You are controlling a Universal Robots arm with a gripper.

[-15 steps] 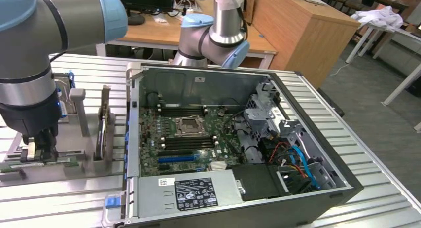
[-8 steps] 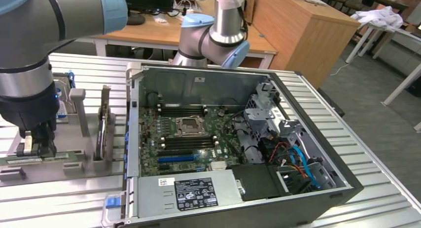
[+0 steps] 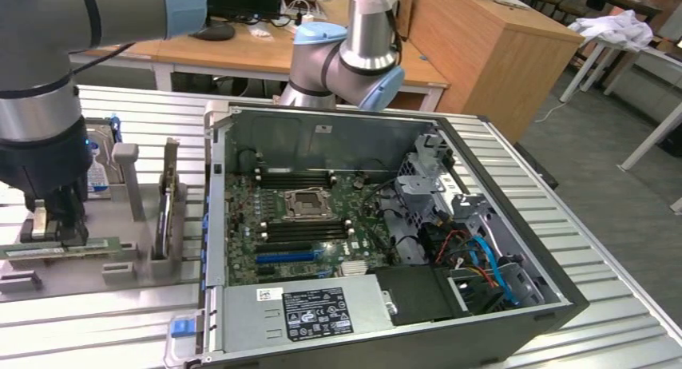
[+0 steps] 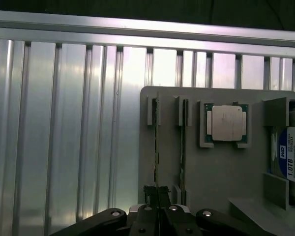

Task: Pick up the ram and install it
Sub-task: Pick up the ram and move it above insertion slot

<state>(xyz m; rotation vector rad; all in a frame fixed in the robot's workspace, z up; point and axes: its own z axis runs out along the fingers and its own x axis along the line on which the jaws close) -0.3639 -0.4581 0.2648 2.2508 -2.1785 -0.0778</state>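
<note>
Wrist view shows the gripper (image 4: 159, 196) with its fingers drawn together on the thin top edge of the ram (image 4: 156, 147), so the stick is taken to be clamped between them. In the exterior view the gripper (image 3: 59, 225) stands over the ram (image 3: 91, 246), which is lifted clear of the end posts of a grey holder (image 3: 120, 269).

For this pick to be done well, the grip is best kept near the middle of the stick's length so that it cannot pivot. Any pull should be kept straight along the holder's posts, without twist, because a thin board held on edge is likely to bind or flex if it is levered sideways.

The ram stands on its long edge. Its long axis runs across the exterior view from left to right, rising slightly toward the open computer case (image 3: 512, 305), roughly parallel to the black memory slots (image 3: 293, 179) on the motherboard.

Just beside it a second stick (image 4: 183, 147) is held parallel. Further out on the same holder a processor (image 4: 226, 123) and a hard drive (image 4: 291, 157) are seated.
</note>
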